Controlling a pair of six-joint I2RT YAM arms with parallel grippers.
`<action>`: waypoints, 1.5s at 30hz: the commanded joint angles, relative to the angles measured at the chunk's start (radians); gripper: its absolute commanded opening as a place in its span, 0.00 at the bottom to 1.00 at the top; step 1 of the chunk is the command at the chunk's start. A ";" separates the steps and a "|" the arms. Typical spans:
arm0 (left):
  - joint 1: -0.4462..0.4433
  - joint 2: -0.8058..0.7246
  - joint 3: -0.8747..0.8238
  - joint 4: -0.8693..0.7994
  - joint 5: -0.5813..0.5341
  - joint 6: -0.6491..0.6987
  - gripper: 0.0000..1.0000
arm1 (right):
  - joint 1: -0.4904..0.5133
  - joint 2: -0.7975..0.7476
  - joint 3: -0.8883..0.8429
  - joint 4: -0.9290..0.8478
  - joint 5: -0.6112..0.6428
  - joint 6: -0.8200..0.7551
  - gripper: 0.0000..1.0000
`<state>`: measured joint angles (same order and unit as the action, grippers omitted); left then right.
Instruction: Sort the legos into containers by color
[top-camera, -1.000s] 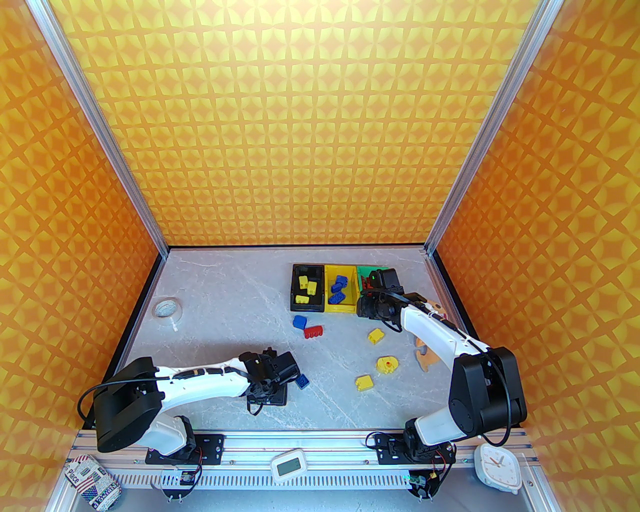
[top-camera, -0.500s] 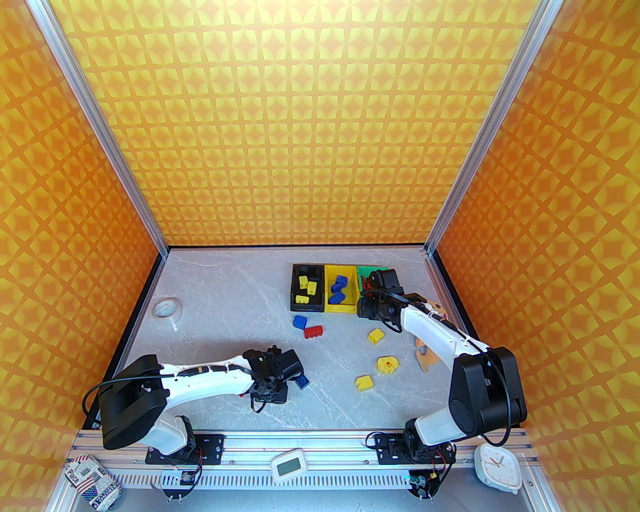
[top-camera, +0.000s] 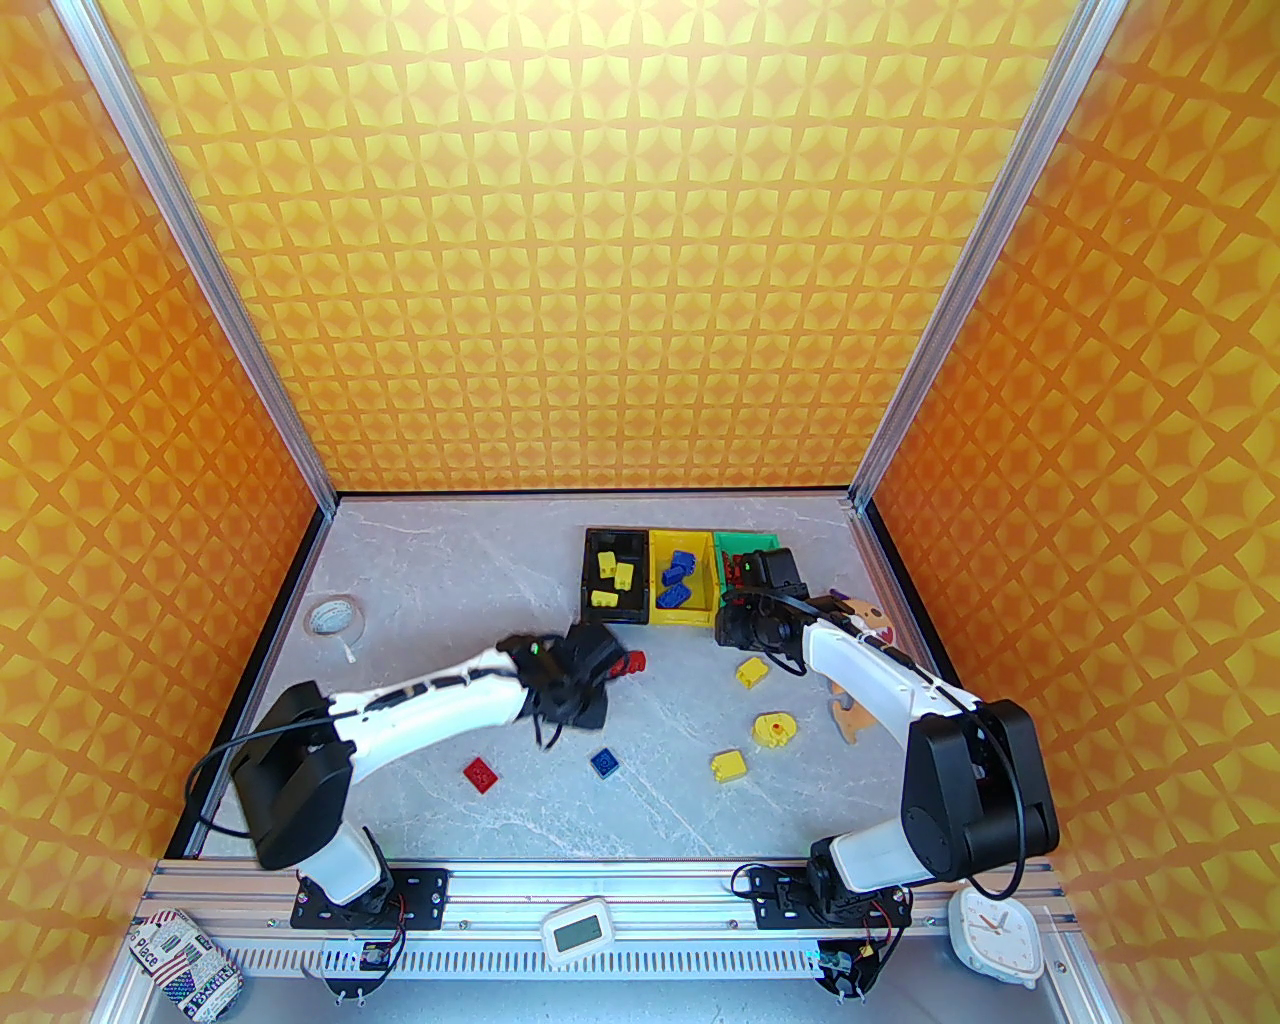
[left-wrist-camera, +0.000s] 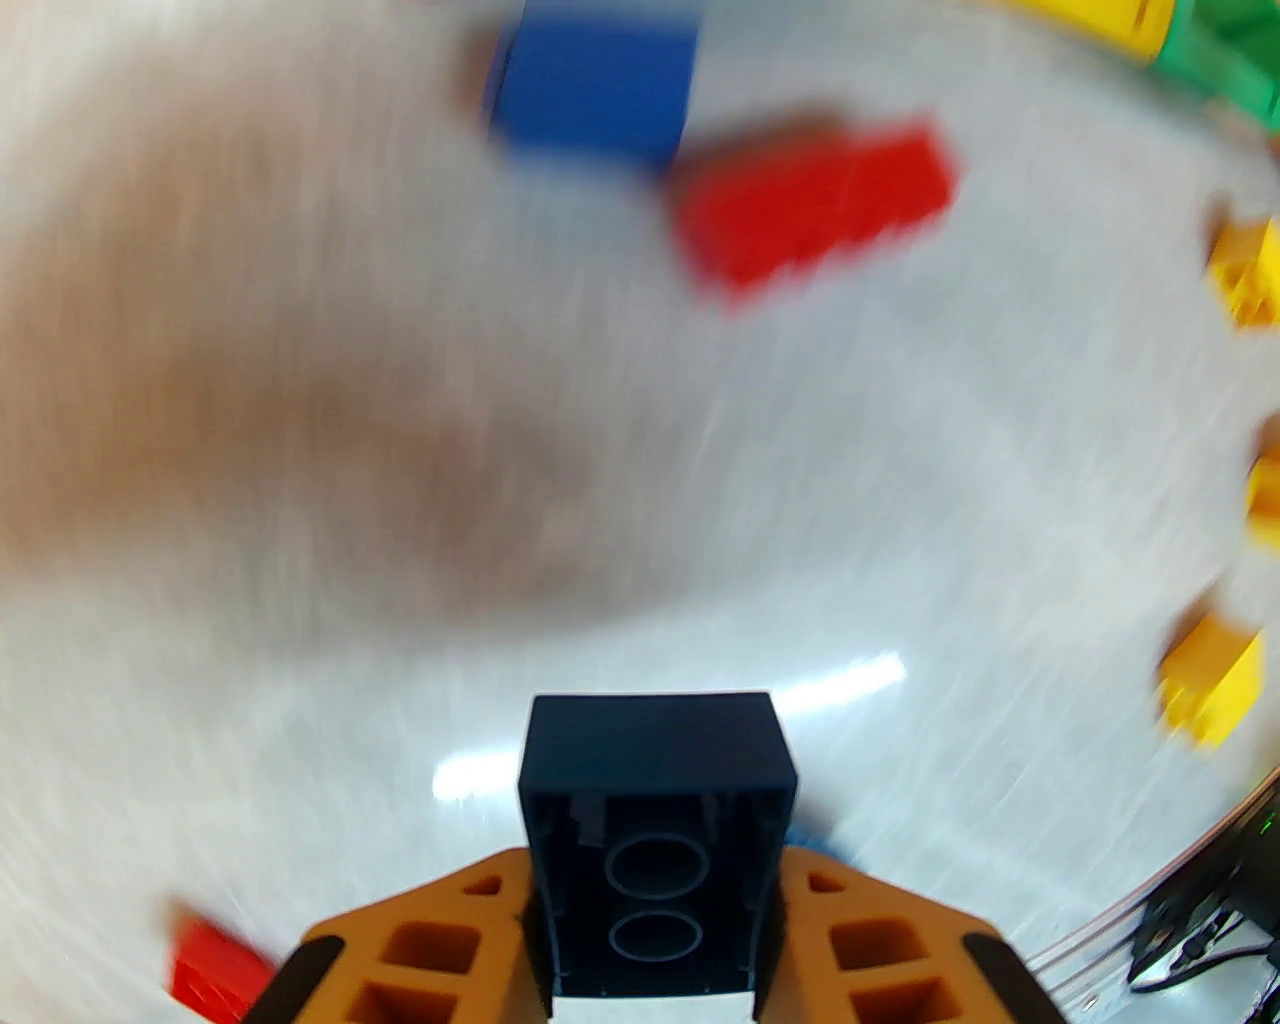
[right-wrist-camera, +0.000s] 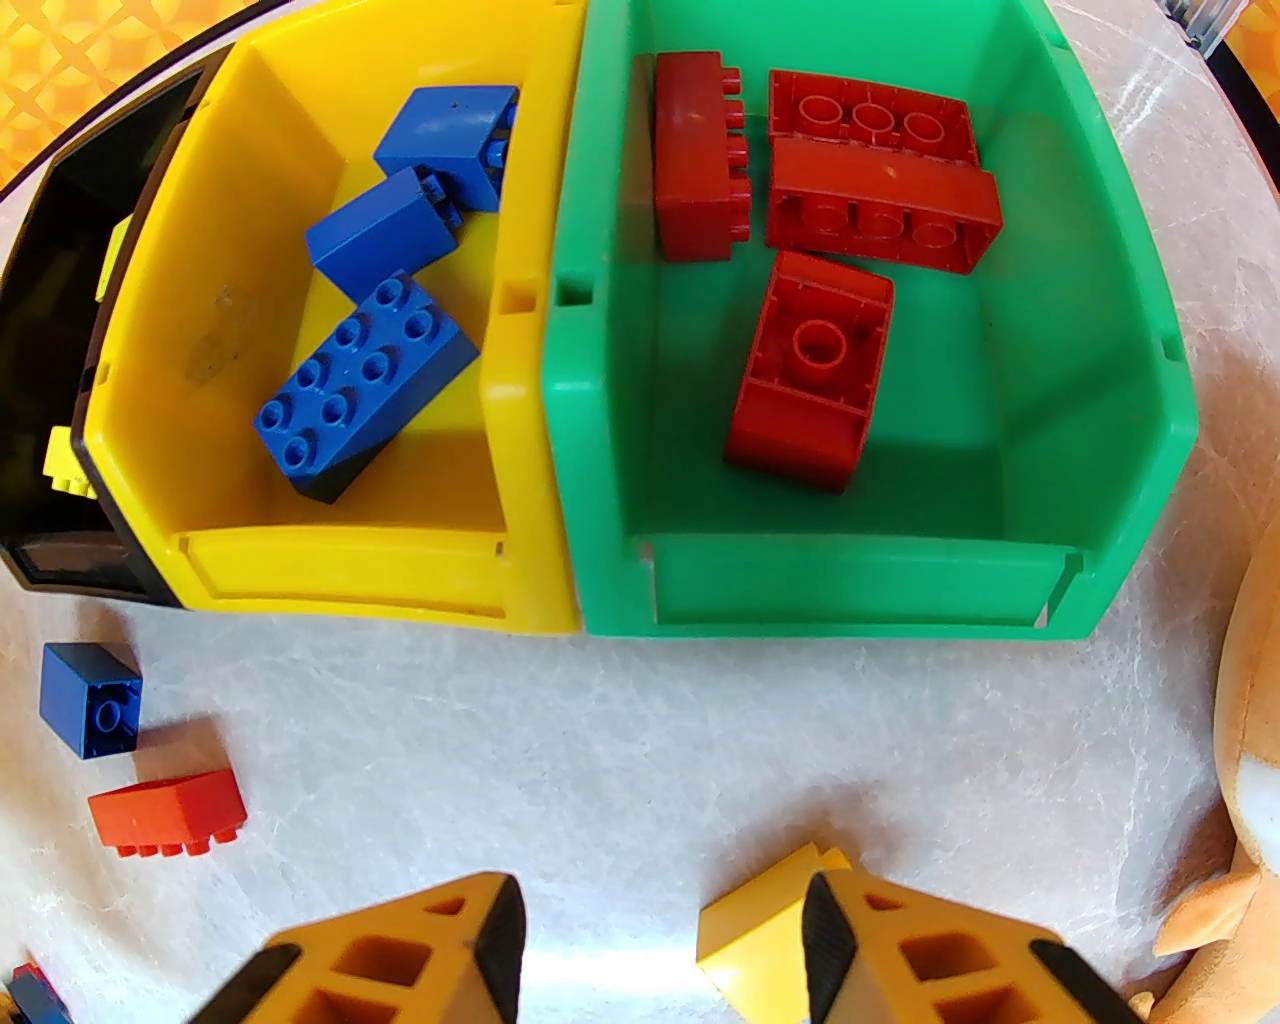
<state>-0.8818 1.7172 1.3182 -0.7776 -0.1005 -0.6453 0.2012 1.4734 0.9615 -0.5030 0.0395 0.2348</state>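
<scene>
The left arm (top-camera: 430, 700) has swung from the near middle of the table (top-camera: 430, 590) up toward the bins, uncovering a red square brick (top-camera: 481, 775) near a blue square brick (top-camera: 604, 763); the right arm (top-camera: 870, 670) has barely shifted. The left gripper (left-wrist-camera: 652, 900) is clamped on a black brick (left-wrist-camera: 655, 760), carried above the table with its hollow underside toward the wrist camera and a finger on each flat side wall. That looks like the right hold. The brick is probably light, rigid and slick, so flat walls beat studs. It likely belongs in the black bin. The right gripper (right-wrist-camera: 660, 940) hangs spread and empty before the green bin (right-wrist-camera: 1120, 250), with a yellow brick (right-wrist-camera: 755, 925) on the table just beside one finger.
</scene>
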 joint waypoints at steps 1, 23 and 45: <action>0.054 0.064 0.132 -0.011 -0.031 0.151 0.33 | 0.007 -0.046 -0.033 0.017 -0.023 0.019 0.51; 0.109 0.658 1.073 0.039 0.025 0.297 0.32 | 0.007 -0.136 -0.108 0.001 -0.042 0.040 0.51; 0.170 0.609 1.046 0.111 0.122 0.246 0.68 | 0.008 -0.154 -0.095 -0.042 -0.013 0.033 0.52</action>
<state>-0.7071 2.4298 2.3878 -0.6739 0.0029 -0.4129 0.2020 1.3262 0.8604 -0.5201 0.0151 0.2577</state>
